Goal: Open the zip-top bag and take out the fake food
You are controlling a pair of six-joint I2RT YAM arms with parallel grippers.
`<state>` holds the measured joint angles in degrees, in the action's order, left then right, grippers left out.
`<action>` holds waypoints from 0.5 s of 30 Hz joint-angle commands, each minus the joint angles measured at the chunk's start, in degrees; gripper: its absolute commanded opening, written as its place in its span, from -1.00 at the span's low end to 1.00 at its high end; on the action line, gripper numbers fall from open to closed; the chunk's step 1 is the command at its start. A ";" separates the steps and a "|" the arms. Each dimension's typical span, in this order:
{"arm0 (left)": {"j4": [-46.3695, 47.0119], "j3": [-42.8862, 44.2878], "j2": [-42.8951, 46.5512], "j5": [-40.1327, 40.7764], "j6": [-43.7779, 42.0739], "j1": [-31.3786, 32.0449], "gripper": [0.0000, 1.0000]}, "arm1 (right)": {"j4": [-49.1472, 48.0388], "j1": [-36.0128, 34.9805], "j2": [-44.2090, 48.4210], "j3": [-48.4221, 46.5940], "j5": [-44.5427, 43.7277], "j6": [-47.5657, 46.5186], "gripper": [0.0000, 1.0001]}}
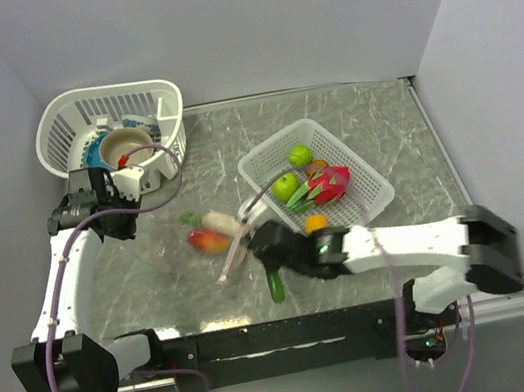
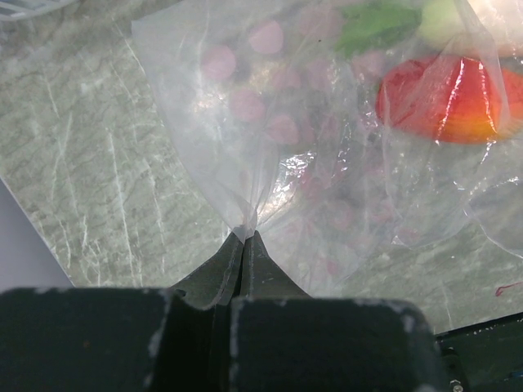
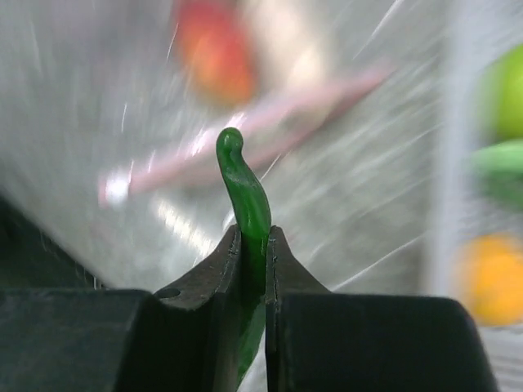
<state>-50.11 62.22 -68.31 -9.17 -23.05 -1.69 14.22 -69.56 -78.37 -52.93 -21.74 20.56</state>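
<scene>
The zip-top bag lies clear and crumpled on the marble table, its pink zip strip at its right end. My left gripper is shut on a bunched corner of the bag; it shows in the top view too. A red-orange piece and a green leaf are still inside. My right gripper is shut on a dark green curved fake pepper. In the top view the pepper hangs below that gripper.
A white rectangular basket right of the bag holds a green apple, a lime, a red piece and an orange ball. A round white basket with a tan bowl stands back left, behind my left gripper.
</scene>
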 commanded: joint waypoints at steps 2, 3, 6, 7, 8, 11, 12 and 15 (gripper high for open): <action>1.24 -0.08 -0.15 0.03 -0.42 0.02 -0.98 | -3.49 17.39 12.27 -0.68 -4.19 -6.66 -0.93; 1.24 0.10 -0.24 0.12 -0.33 0.02 -0.98 | -4.02 19.53 12.80 -0.86 -4.89 -7.89 -0.88; 0.80 0.45 -0.24 -0.32 -0.16 0.02 -0.98 | -6.31 26.20 10.44 -2.26 -8.40 -10.00 -0.88; 0.71 0.54 -0.33 -0.41 -0.24 0.02 -0.98 | -6.31 27.71 9.21 -3.49 -8.84 -10.27 -0.88; 0.71 0.45 -0.24 -0.50 -0.16 0.02 -0.98 | -7.00 28.77 6.76 -3.93 -9.55 -10.62 -0.92; 0.63 0.36 0.02 -0.50 -0.15 0.02 -0.98 | -7.97 31.23 2.45 -5.69 -13.85 -11.94 -0.86; 0.62 0.36 0.11 -0.50 -0.15 0.02 -0.99 | -8.06 32.37 1.73 -6.13 -13.25 -12.20 -0.61; 0.45 0.45 0.37 -0.76 -0.33 0.02 -0.98 | -8.24 33.87 1.46 -6.93 -11.06 -11.42 1.00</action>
<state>-50.19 62.00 -68.75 -9.17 -23.07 -1.69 8.10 -37.50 -77.28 -56.40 -31.70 10.31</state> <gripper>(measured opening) 0.010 0.465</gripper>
